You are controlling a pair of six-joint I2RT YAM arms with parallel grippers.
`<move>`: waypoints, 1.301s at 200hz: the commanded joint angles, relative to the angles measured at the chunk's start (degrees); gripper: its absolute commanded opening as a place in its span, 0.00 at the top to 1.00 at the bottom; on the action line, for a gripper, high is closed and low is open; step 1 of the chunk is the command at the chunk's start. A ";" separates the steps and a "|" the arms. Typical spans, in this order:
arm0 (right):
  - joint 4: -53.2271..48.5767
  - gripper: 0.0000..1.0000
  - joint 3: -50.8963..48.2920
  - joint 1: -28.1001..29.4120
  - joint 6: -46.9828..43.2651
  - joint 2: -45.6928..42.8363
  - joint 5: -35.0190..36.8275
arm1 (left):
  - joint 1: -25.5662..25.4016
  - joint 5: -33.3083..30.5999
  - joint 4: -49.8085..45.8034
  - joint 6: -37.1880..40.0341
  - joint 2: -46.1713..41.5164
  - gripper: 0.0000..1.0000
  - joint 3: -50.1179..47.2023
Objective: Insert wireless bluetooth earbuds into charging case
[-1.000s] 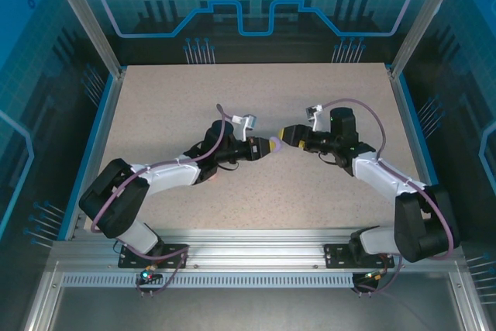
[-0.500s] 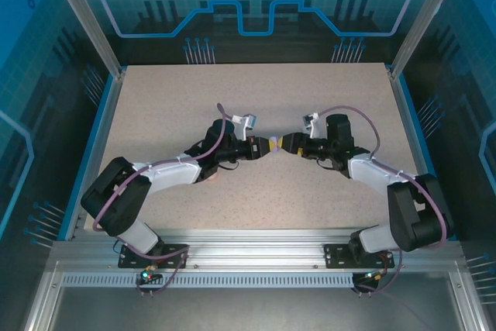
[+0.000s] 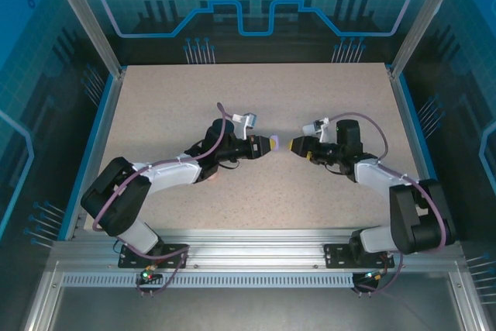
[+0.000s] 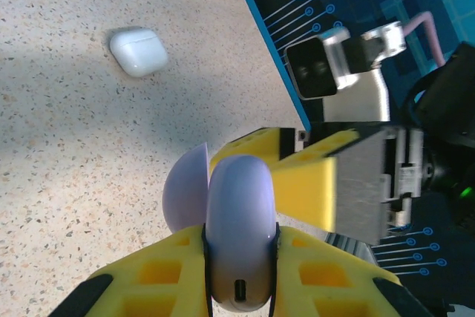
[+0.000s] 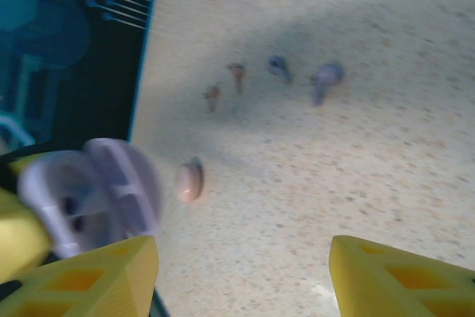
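One purple case (image 4: 239, 220), small, rounded and glossy, sits pinched btw the yellow fingers of the L gripper (image 4: 239, 243). Its lid (image 4: 184, 187) is flipped open to one side. In the R wrist view the same case (image 5: 96, 183) is blurred, but the open shell and two dark sockets inside can be made out.

On the table (image 3: 155, 114), per the R wrist view, two purple earbuds (image 5: 325, 78) lie close together w/ stems visible. Two smaller brownish bits (image 5: 212, 96) lie just beside them, too blurred to ID. A pale pink closed case lies nearer the held one, apart from the rest. A white case (image 4: 139, 51), closed, lies flat on the table well away from the held one.

From above, both arms are stretched low over the table toward its middle, wrists nearly level and grippers facing each other. The L gripper (image 3: 260, 146) points right, clamped on the purple case (image 3: 271, 143), which is held up off the surface. The R gripper (image 3: 296, 146) points left at it w/ a small gap, not touching. R fingers (image 5: 96, 272) are spread w/ nothing btw them.
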 commanded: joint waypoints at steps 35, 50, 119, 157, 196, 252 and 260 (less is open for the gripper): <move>3.43 0.48 2.06 -0.68 -2.92 0.30 -10.65 | 0.15 4.20 4.55 -1.23 -1.15 1.00 1.18; 3.02 0.52 2.53 -0.73 -3.46 0.39 -10.93 | 0.12 4.79 4.83 -1.62 -1.11 1.00 1.36; 5.26 0.52 3.67 -0.58 -2.33 2.85 -11.21 | 0.15 5.13 5.64 -2.75 -0.77 1.00 1.83; 6.08 0.54 4.83 0.43 -2.19 5.06 -11.38 | 0.07 5.28 5.91 -3.07 -0.23 1.00 2.52; 7.17 0.58 5.72 1.09 -1.84 7.25 -11.43 | -0.10 5.39 5.69 -3.21 0.18 1.00 3.07; 7.53 0.64 7.20 1.95 -2.16 8.51 -13.15 | -0.32 5.31 5.34 -3.03 0.56 1.00 3.49; 7.55 0.65 7.35 2.10 -2.30 8.60 -13.45 | -0.41 5.33 5.41 -3.04 0.73 1.00 3.59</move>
